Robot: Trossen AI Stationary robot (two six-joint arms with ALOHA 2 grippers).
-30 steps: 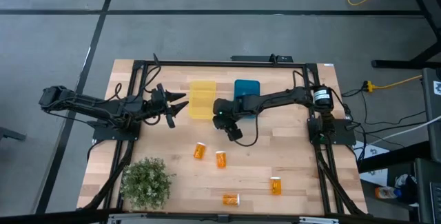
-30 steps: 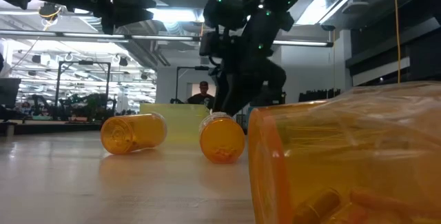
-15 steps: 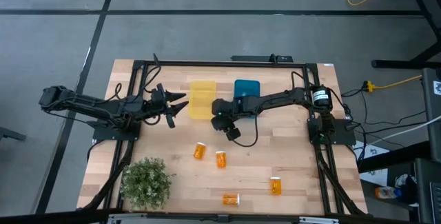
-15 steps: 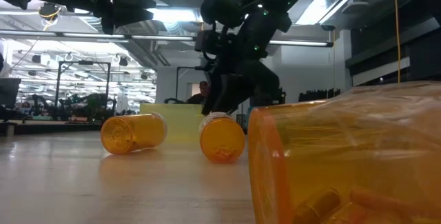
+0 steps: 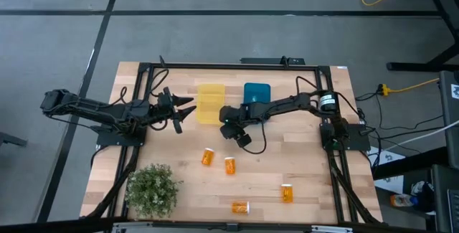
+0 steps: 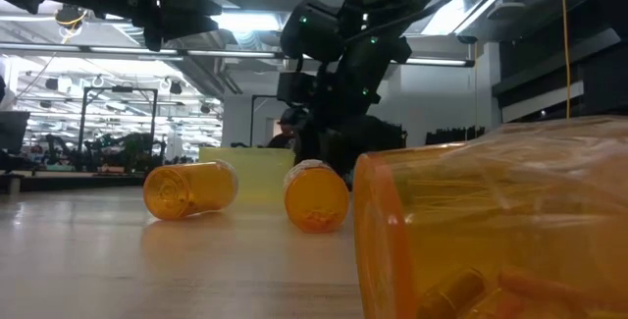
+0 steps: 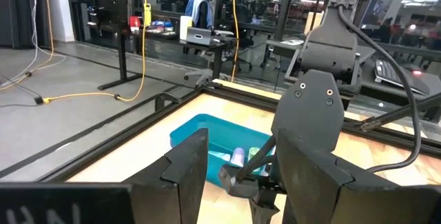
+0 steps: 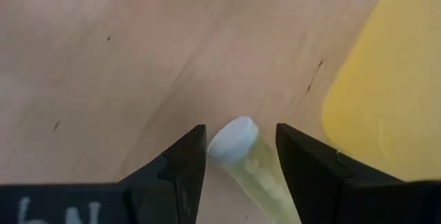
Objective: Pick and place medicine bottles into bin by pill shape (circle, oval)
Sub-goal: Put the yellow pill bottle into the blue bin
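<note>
A clear bottle with a pale cap (image 8: 233, 140) lies on its side on the wooden table beside the yellow bin (image 8: 386, 79). My right gripper (image 8: 241, 131) is open and low over the table, one finger on each side of the bottle's cap end. It also shows in the high view (image 5: 232, 128). My left gripper (image 5: 179, 110) is open and empty at the yellow bin's (image 5: 211, 102) left side. Several orange bottles (image 5: 207, 157) (image 5: 229, 165) (image 5: 287, 193) lie on their sides nearer the front edge. The blue bin (image 7: 220, 138) holds small bottles (image 7: 238, 156). My right gripper's fingers (image 8: 189, 158) stand along the clear bottle on either side of its cap end (image 8: 227, 145), slanting down from above. I cannot tell whether a finger touches the cap. The bottle lies on the table.
A potted plant (image 5: 152, 190) stands at the front left. A fourth orange bottle (image 5: 239, 207) lies by the front edge and fills the low view's right side (image 6: 500, 231). The blue bin (image 5: 257, 93) stands beside the yellow one at the back.
My right gripper has gone a little toward the table's left edge and down toward the table, near the yellow bin. The orange bottles have stayed where they were.
</note>
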